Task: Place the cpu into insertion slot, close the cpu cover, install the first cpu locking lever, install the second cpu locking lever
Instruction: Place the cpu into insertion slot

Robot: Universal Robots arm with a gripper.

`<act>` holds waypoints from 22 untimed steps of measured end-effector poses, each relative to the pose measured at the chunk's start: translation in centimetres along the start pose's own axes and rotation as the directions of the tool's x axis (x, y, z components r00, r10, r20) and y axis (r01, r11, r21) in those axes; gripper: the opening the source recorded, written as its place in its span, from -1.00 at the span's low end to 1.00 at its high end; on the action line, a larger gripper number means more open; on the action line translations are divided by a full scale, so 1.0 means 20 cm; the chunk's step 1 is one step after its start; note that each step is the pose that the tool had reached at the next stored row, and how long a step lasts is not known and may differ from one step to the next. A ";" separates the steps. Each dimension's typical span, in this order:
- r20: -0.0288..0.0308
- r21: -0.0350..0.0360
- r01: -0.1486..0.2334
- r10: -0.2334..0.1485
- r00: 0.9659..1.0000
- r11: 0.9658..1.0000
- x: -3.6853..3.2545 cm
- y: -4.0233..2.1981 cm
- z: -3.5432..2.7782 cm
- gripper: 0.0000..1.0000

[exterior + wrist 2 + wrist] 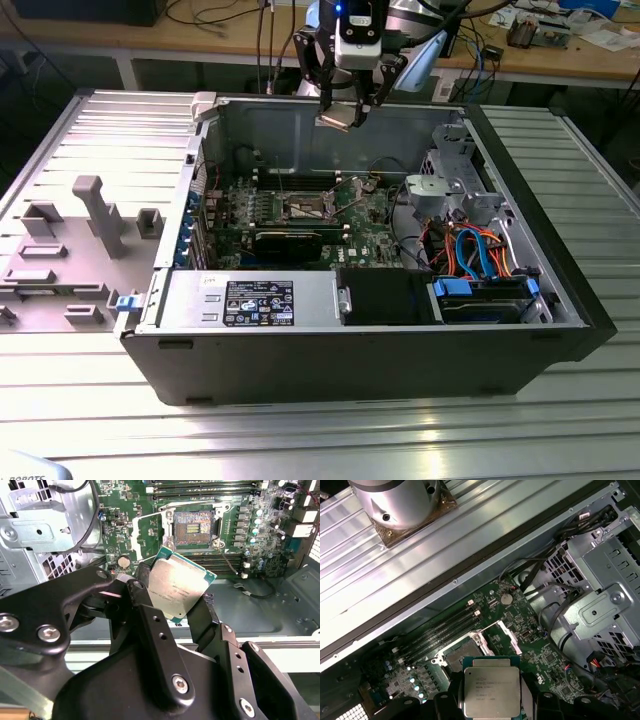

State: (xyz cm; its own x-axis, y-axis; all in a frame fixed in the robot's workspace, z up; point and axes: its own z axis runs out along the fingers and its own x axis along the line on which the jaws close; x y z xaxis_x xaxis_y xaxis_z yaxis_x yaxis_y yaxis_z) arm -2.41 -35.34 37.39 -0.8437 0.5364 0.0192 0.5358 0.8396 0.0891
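Exterior view, left: a grey fixture tray (70, 250) lies on the ribbed table (320, 430), just beside the open computer case (360, 360).
Exterior view, middle: the green motherboard (370, 215) lies flat inside the case, with the socket (305, 208) near its centre. The gripper (340, 115) hangs in the upper middle of the frame, well above the board.
Exterior view, right: a metal drive cage (450, 185) and blue and orange cables (480, 250) crowd that end of the case.
Second wrist view adds: the socket (192, 527) is open with its contact field bare. The cpu cover (136, 535) stands open at one side of it.
First wrist view adds: the cpu (490, 692) shows its printed metal top square-on, with the socket (455, 655) partly behind it.
Gripper: the black fingers (150, 625) are pressed onto two opposite edges of the cpu (177, 587), pinching it.
cpu: it is held in the air, tilted in the second wrist view, and apart from the socket.
Room: there is open air between the cpu and the board. Memory slots (210, 486) run along the socket, and the drive cage stands near it.
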 end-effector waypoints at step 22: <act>0.007 -0.002 -0.083 0.083 0.997 0.997 0.000 0.000 0.001 0.08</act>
State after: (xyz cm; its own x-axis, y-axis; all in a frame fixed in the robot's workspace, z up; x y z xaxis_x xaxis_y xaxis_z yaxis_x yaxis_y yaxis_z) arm -2.41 -35.35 37.37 -0.7963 0.6046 0.0191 0.6037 0.7923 0.0889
